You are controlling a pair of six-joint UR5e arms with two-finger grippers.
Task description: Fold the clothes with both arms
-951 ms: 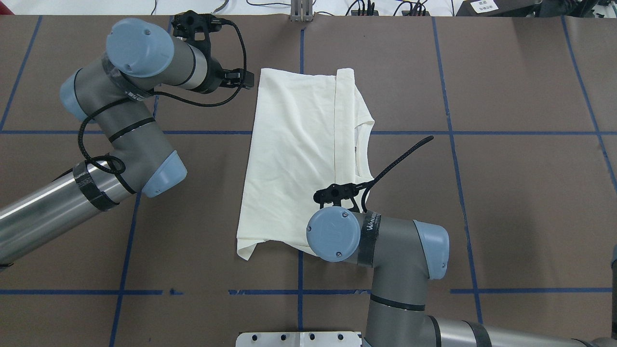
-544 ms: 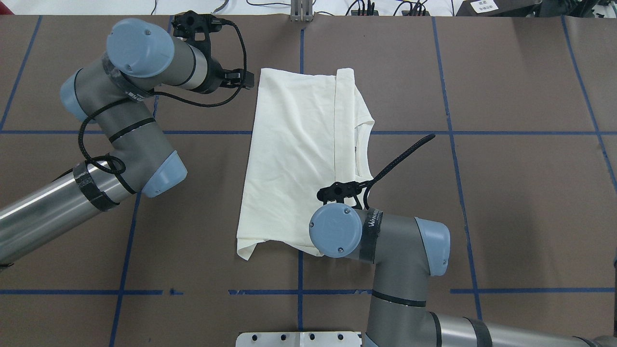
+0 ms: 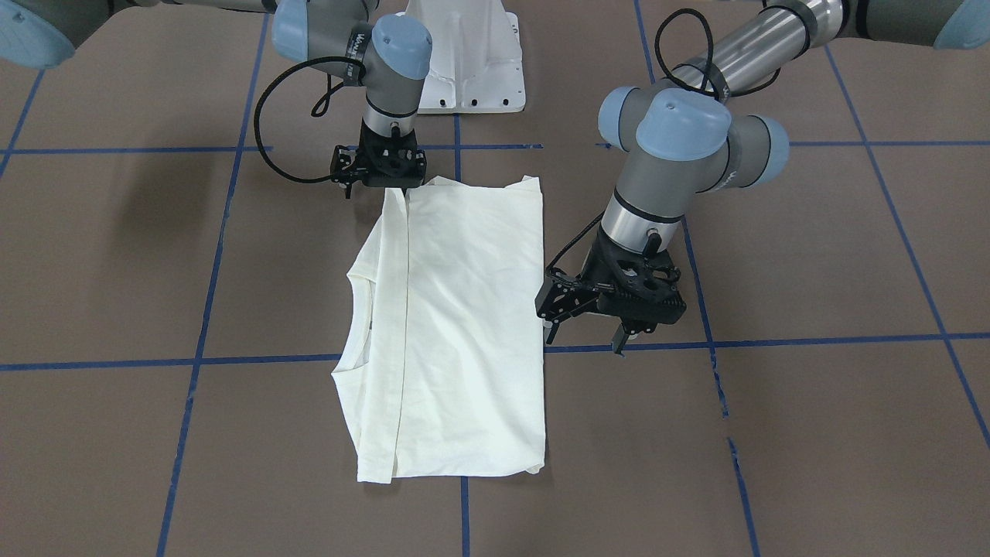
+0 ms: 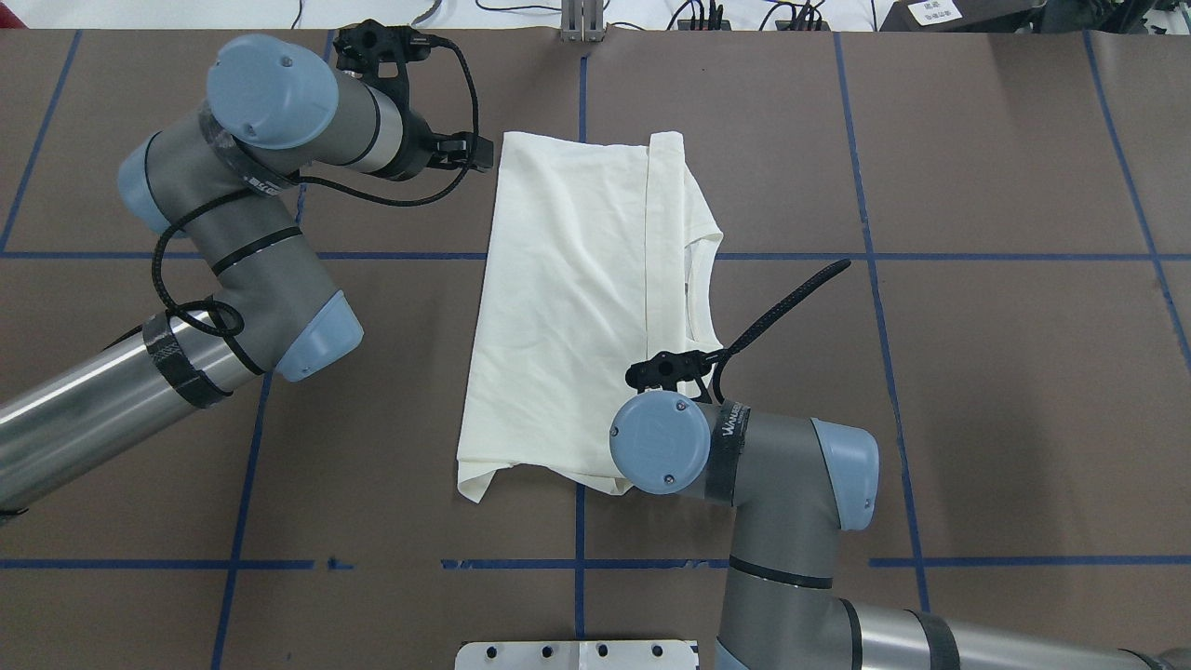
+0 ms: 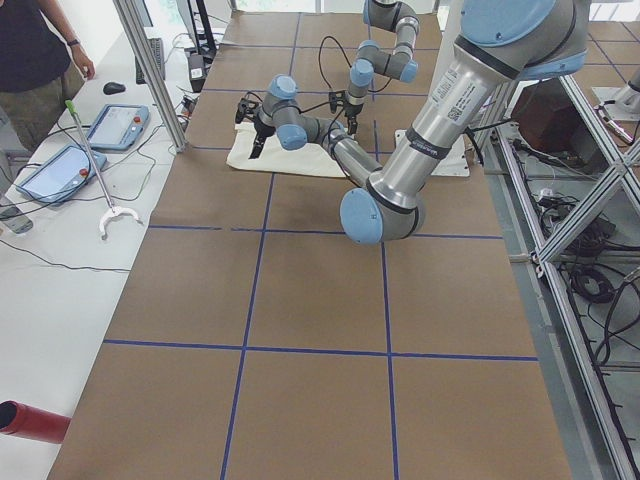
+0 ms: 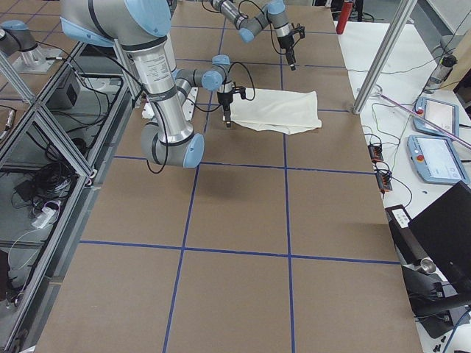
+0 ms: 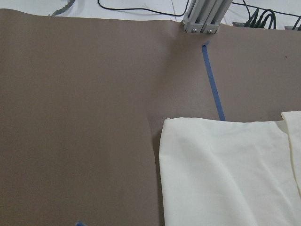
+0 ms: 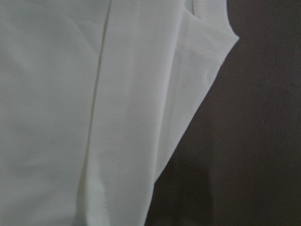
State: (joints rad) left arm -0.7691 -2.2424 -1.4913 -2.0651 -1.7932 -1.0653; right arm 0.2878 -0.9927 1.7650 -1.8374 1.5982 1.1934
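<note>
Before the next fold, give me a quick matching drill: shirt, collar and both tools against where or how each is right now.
Things:
1. shirt
2. left tool
3. right tool
4. collar

Places or states:
A. open, just off the shirt's edge on the robot's left
B. on the shirt's side toward the robot's right
C. folded, lying flat on the table
D. at the shirt's corner nearest the base

Pairs: 1-C, 2-A, 3-D, 4-B
</note>
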